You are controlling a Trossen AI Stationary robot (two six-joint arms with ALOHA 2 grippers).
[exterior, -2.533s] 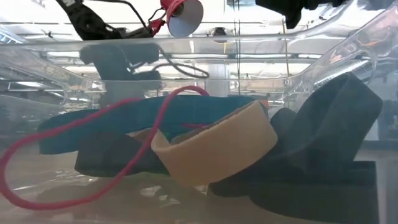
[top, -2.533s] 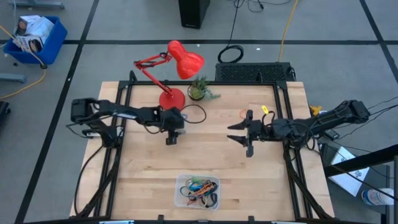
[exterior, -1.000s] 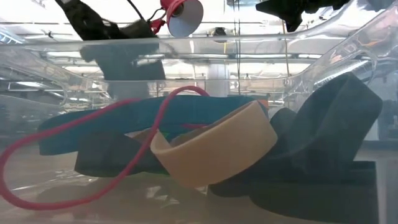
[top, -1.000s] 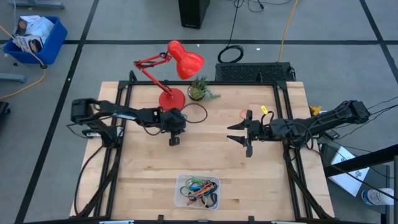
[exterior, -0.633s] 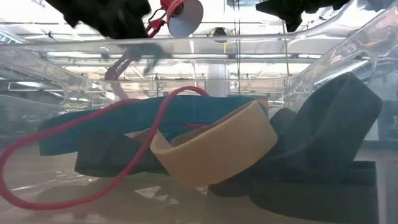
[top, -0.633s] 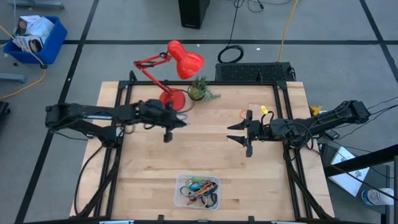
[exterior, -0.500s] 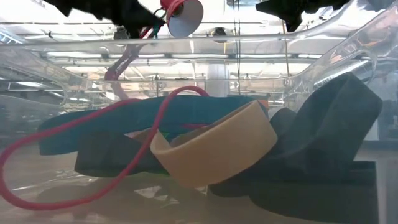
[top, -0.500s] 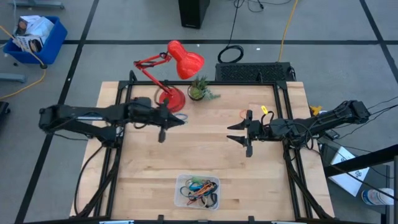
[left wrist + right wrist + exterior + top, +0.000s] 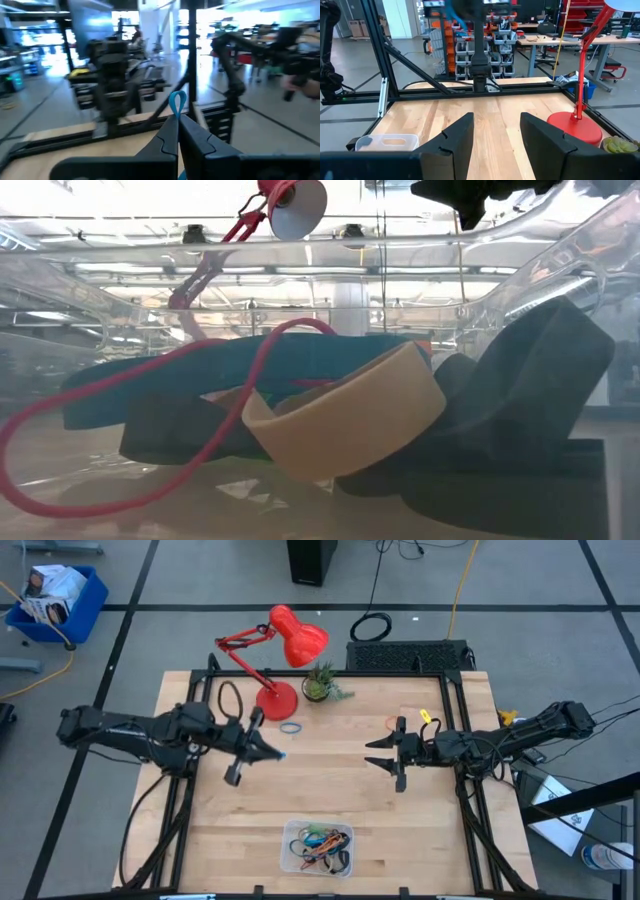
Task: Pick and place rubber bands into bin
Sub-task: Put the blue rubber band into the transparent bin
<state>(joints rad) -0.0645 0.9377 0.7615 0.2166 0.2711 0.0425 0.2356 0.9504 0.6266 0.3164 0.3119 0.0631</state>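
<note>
Red desk lamp (image 9: 285, 640) and small potted plant (image 9: 320, 684) at the table's (image 9: 420, 830) far edge

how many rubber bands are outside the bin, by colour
blue: 2, loose blue band and held blue band in the left gripper
orange: 1, orange band
total: 3; black loop by the left arm may be cable

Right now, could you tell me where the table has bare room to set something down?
Bare wood lies between the bin and both grippers, and at either side of the bin. The far edge is crowded: red lamp, small plant, a blue rubber band. The left gripper holds another blue band; the right gripper waits open mid-table.
</note>
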